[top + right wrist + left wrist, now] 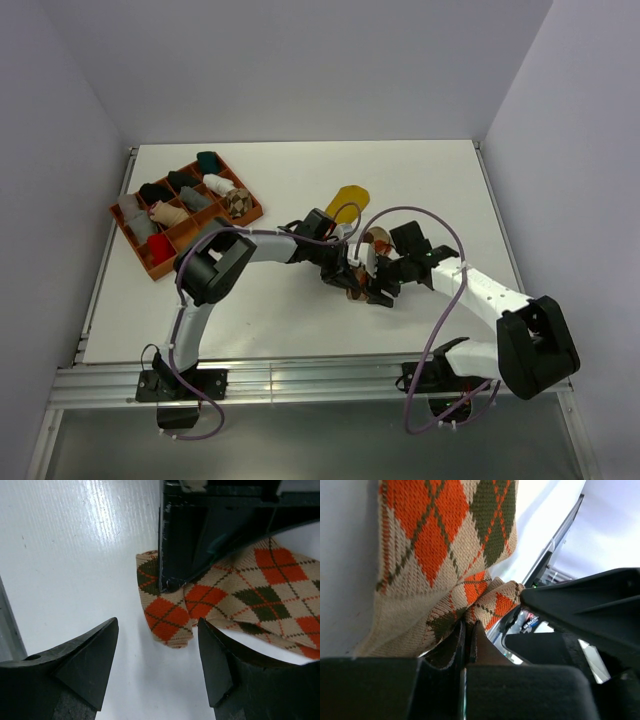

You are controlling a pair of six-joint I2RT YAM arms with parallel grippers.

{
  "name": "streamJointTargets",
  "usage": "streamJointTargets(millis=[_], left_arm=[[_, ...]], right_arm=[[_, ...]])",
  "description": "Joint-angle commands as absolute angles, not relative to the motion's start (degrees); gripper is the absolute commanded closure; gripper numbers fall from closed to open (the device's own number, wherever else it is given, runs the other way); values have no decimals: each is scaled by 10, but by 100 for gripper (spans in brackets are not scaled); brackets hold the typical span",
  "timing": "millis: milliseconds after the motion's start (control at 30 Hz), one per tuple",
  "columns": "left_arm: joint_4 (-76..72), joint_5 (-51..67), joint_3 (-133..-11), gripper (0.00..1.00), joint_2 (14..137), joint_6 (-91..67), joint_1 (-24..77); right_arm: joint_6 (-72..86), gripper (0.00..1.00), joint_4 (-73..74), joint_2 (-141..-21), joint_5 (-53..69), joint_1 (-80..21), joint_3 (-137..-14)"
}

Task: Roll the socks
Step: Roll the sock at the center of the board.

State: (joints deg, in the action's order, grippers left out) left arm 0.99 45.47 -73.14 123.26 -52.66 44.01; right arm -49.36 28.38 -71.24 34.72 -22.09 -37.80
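An orange-brown-cream argyle sock [366,262] lies on the white table between my two grippers. The left gripper [468,626] is shut on a fold of this sock [445,545], pinching the knit at its fingertips. In the top view that left gripper [350,270] comes in from the left. The right gripper [157,647] stands open just short of the sock's folded end [167,617], nothing between its fingers [100,655]. The left gripper's black finger [175,545] presses into the sock there. A plain mustard yellow sock [348,198] lies flat behind them.
A brown compartment tray [150,262] at the back left holds several small rolled bundles, one brown-and-cream argyle [238,203]. Purple cables [440,300] loop over both arms. The table's metal front rail [300,378] runs near the arm bases.
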Motion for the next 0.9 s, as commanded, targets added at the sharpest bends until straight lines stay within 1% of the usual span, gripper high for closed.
streamJointTargets(millis=[0, 267, 400, 467, 533, 600, 700, 733, 767, 800, 867], left_arm=[[51, 458, -744, 100, 1256, -509, 440], [54, 483, -752, 100, 1266, -508, 432], [57, 492, -760, 100, 1268, -504, 431], [59, 497, -762, 100, 1267, -502, 430], [61, 498, -764, 100, 1266, -502, 430], [48, 508, -759, 100, 1265, -511, 429], [27, 517, -751, 100, 1259, -526, 428], [19, 519, -747, 100, 1253, -539, 428], [12, 520, -739, 99, 1250, -544, 427], [5, 515, -736, 98, 1246, -548, 426], [-14, 507, -723, 94, 1231, -561, 426]], right_arm=[[-504, 29, 237, -695, 319, -243, -354], [-499, 33, 178, -674, 254, -302, -309], [-494, 34, 160, -685, 226, -324, -299], [-491, 38, 154, -699, 221, -330, -300], [-486, 46, 146, -713, 214, -335, -299], [-480, 49, 140, -722, 208, -338, -303], [-473, 57, 141, -749, 203, -339, -311], [-470, 65, 141, -751, 200, -340, -312], [-469, 66, 144, -754, 200, -339, -314], [-469, 66, 145, -753, 201, -339, -316], [-468, 73, 152, -755, 209, -338, -320]])
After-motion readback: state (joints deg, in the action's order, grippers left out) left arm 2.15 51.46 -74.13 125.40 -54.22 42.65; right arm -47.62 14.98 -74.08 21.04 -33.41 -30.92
